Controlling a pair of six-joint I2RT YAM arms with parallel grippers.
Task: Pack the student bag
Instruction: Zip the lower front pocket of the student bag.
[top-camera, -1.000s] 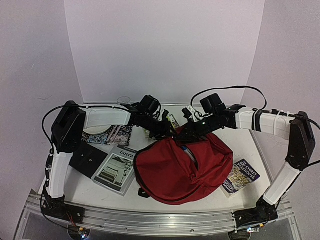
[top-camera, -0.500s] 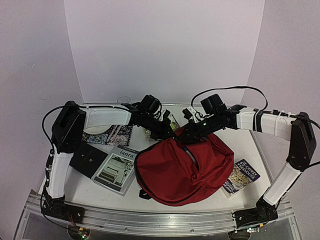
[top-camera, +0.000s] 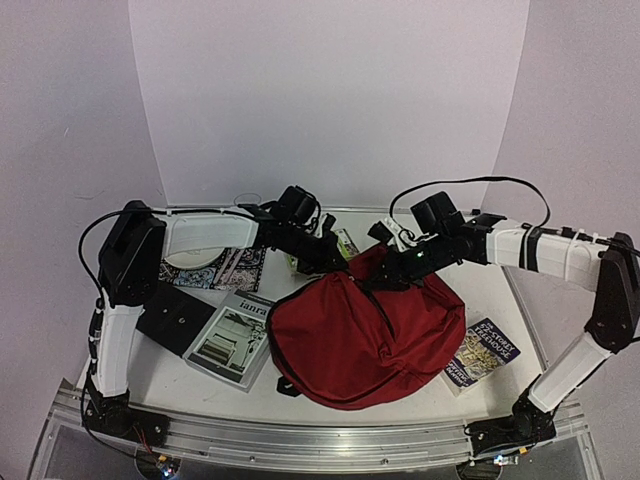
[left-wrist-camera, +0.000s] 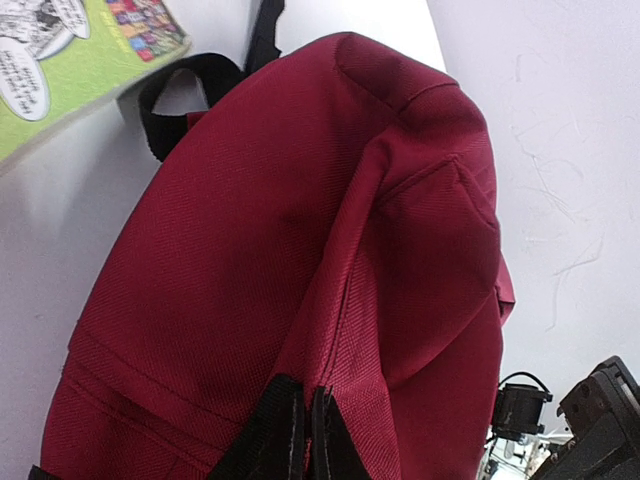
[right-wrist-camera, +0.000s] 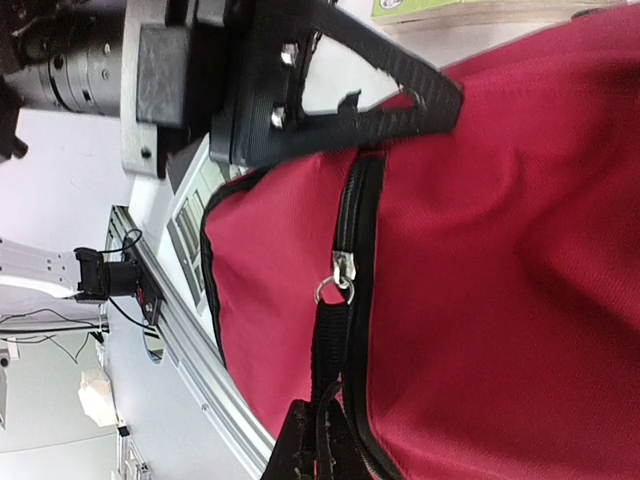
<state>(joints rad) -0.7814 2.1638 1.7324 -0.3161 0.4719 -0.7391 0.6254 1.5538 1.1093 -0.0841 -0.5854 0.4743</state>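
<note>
The dark-red fabric backpack (top-camera: 365, 335) is slumped in the middle of the white tabletop (top-camera: 505, 295), and both arms meet at its far end, the one toward the back wall. The left gripper (left-wrist-camera: 305, 432) is clamped right down, its fingers pinching the red fabric where a black trim strip runs into the seam. The right gripper (right-wrist-camera: 318, 440) is closed tight too, on the black zip-pull strap (right-wrist-camera: 330, 350) hanging off the little metal ring (right-wrist-camera: 335, 288) of the black zip (right-wrist-camera: 355, 215). On the right wrist cam, the left gripper's black fingers bite the bag's edge just beside the top of that zip.

Around the bag:
- A grey-and-white magazine (top-camera: 235, 335) sits right up against its left side.
- A flat black slab (top-camera: 175, 318) lies next to the magazine; honestly can't tell what it is.
- A black-and-white patterned mat (top-camera: 215, 268) lies behind those two.
- A green comic-covered book (left-wrist-camera: 70, 55) sits near the bag's black carry loop (left-wrist-camera: 185, 85).
- A dark paperback (top-camera: 482, 352) lies just beside the bag's right side.
</note>
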